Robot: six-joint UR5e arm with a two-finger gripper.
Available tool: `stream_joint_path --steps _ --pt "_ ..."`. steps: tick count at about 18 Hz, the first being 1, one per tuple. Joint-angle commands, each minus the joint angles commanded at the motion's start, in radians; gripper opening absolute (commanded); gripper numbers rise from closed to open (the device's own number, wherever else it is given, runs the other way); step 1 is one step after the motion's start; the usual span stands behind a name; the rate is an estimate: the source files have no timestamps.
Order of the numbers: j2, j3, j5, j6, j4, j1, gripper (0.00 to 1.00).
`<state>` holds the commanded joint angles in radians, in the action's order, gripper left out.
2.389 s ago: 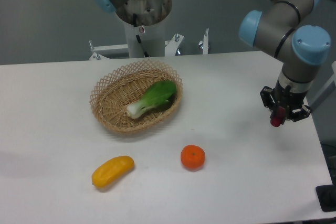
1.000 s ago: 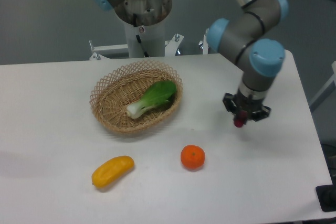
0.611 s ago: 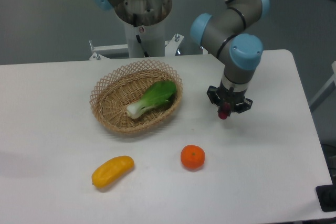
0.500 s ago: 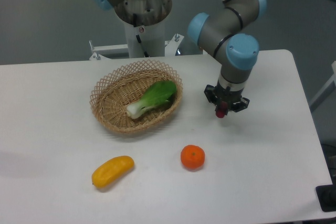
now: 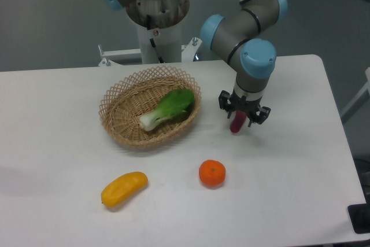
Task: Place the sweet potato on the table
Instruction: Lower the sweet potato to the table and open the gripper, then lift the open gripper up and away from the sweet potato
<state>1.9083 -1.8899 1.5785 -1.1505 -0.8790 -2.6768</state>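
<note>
The sweet potato (image 5: 237,124) is a small magenta tuber. It stands tilted just under my gripper (image 5: 240,117), between the fingers, with its lower end at or close to the white table (image 5: 300,166). More of it shows below the fingers than before. The jaws look spread and no longer clamp it. The gripper points straight down, right of the wicker basket and above and to the right of the orange fruit.
An oval wicker basket (image 5: 118,121) holding a green leafy vegetable (image 5: 170,108) stands left of the gripper. A round orange fruit (image 5: 212,173) lies in front of it. A yellow oblong vegetable (image 5: 124,188) lies at the front left. The robot base (image 5: 156,21) is at the back.
The arm carried the sweet potato from the right side of the table leftward to beside the basket. Now the tuber sits lower and tilted under the gripper, as if let go.
</note>
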Motion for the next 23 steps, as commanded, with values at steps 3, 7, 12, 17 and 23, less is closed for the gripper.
stream_joint_path --steps 3,7,12,17,23 --pt "-0.002 0.023 -0.002 -0.008 0.0 -0.003 1.0" --pt "0.008 0.086 -0.009 -0.014 -0.006 -0.009 1.0" --pt "0.049 0.176 -0.011 -0.081 -0.021 -0.017 1.0" --pt "0.083 0.259 -0.009 -0.11 -0.026 -0.035 1.0" --pt "0.118 0.373 -0.009 -0.199 -0.155 -0.064 1.0"
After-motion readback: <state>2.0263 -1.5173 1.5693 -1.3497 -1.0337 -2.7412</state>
